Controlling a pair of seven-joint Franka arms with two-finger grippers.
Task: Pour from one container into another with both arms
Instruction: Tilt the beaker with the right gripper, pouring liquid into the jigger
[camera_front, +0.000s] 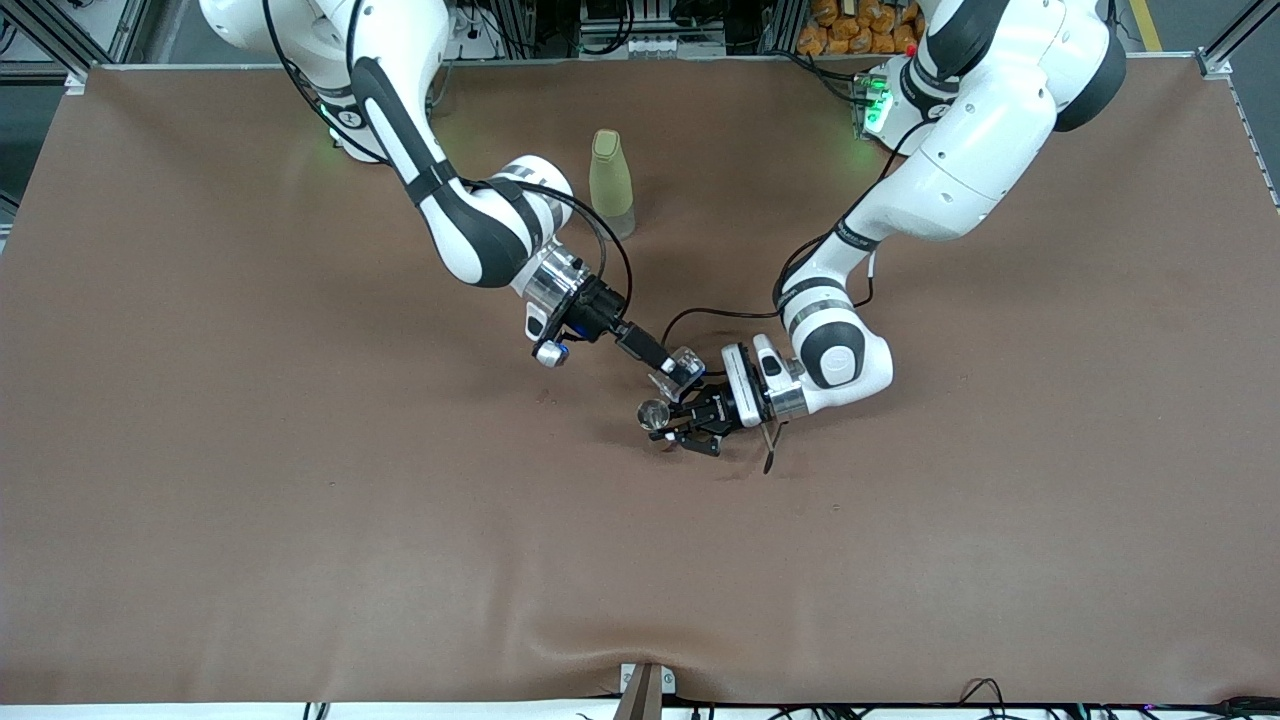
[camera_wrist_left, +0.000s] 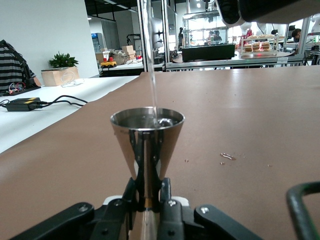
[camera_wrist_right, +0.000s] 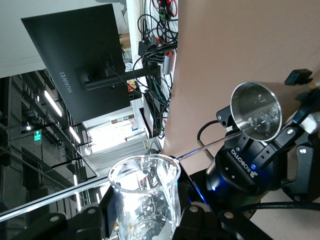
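Brown table (camera_front: 300, 500) fills the frame; at centre, right gripper (camera_front: 668, 372) clamps tilted glass cup (camera_front: 684, 365), pouring into metal cup (camera_front: 655, 414) clamped by left gripper (camera_front: 676, 424).

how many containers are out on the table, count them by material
glass: 1, the clear glass cup
metal: 1, the hourglass-shaped metal cup
pale yellow-green bottle, material unclear: 1
total: 3
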